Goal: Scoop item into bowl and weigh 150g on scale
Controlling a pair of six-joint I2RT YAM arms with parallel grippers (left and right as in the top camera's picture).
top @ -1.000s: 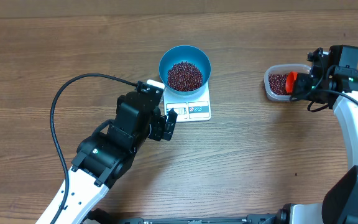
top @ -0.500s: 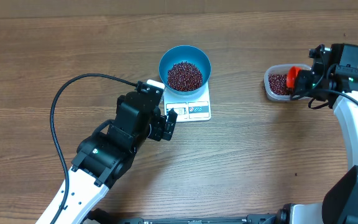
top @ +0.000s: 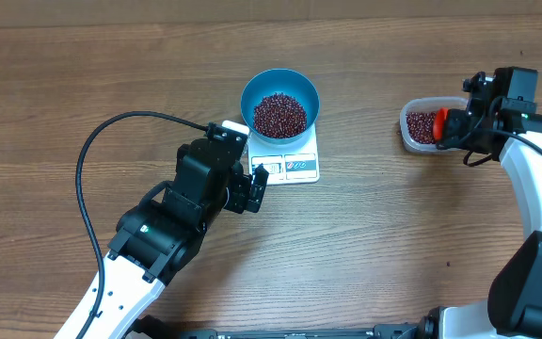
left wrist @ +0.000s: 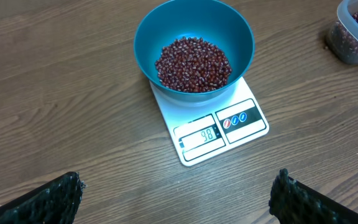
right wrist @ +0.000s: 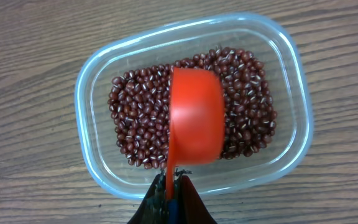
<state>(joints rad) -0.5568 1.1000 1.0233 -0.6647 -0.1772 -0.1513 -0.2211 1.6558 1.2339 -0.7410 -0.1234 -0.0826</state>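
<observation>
A blue bowl (top: 280, 103) (left wrist: 194, 50) holding red beans stands on a white scale (top: 290, 165) (left wrist: 219, 130) whose display reads 98. My left gripper (top: 258, 185) (left wrist: 178, 202) hovers open just below and left of the scale, nothing between its fingers. At the far right a clear tub (top: 422, 125) (right wrist: 191, 102) holds more red beans. My right gripper (top: 452, 122) (right wrist: 171, 196) is shut on the handle of an orange scoop (top: 440, 121) (right wrist: 194, 118), whose cup is tipped on its side over the tub's beans.
A black cable (top: 111, 141) loops over the table left of the left arm. Bare wood lies between the scale and the tub.
The right gripper has shifted slightly with the scoop over the tub. The left arm, bowl and scale have not moved.
</observation>
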